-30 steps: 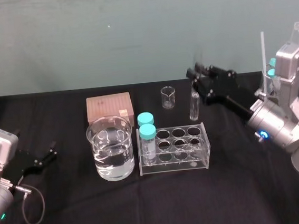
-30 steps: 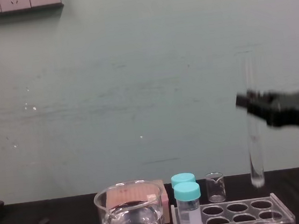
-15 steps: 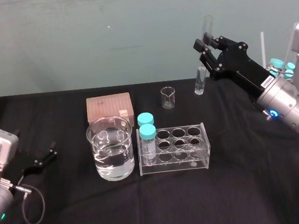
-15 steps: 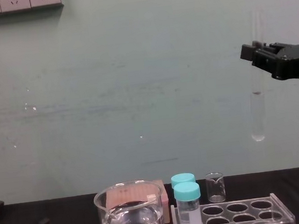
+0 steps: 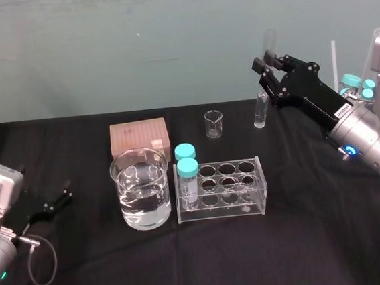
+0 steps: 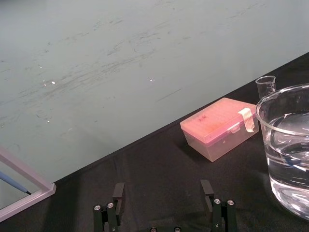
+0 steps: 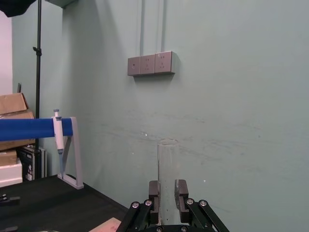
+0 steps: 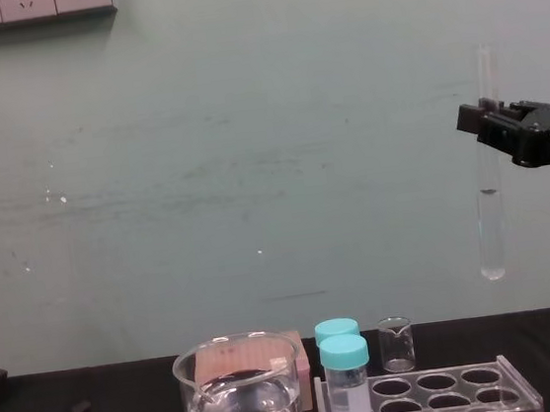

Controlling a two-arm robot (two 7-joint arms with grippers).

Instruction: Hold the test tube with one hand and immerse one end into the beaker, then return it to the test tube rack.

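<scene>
Chest view: right claw lowered test tube slightly, shifted rightward.

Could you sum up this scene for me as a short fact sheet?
Right gripper: jaws shut on the test tube, held upright in the air
Left gripper: jaws open, idle, low at the robot's left
Beaker: part full of clear liquid, just left of the test tube rack
Rack contents: two teal-capped vials
</scene>
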